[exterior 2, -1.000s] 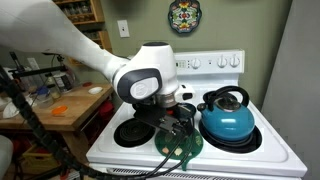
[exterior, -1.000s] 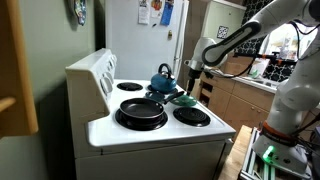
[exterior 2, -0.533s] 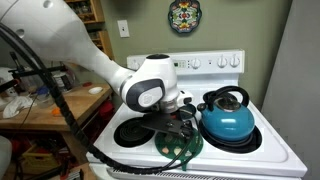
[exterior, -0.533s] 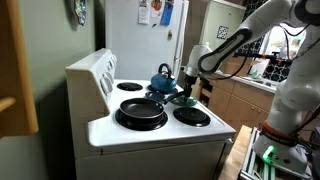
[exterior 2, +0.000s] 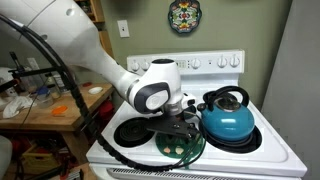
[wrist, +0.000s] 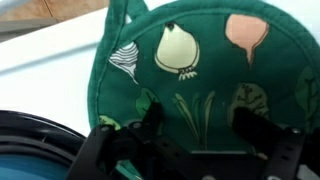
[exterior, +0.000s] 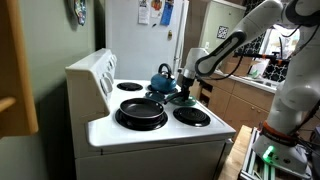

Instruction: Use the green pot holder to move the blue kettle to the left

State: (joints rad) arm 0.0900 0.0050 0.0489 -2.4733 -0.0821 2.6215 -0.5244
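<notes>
Tool [wrist: 198, 122]: released. In the wrist view both fingers [wrist: 150, 128] stand apart with the pot holder [wrist: 200, 60] showing between them; nothing is clenched.

Pot holder: lies flat on the surface [exterior: 170, 133], at the front and just beside the kettle [exterior 2: 228, 122]. In an exterior view the pot holder [exterior 2: 182, 148] sits directly under the tool [exterior 2: 180, 127].

Kettle: on a burner, upright, handle arched over the top. Its blue edge shows at the lower left of the wrist view [wrist: 30, 168]. It has not yet gone left.

Pan [exterior: 140, 112]: on another burner, apart from the kettle.

Judgement: the fingers straddle the pad because the pad must be picked up before the kettle is handled. The pad is probably meant to go between the tool and the kettle. Being floppy, it may fold or slip when pinched.

Markings: the pad carries printed vegetables, an onion and a radish among them, and no words. Papers on the fridge [exterior: 150, 12] are too small to read. No brand is legible anywhere.
</notes>
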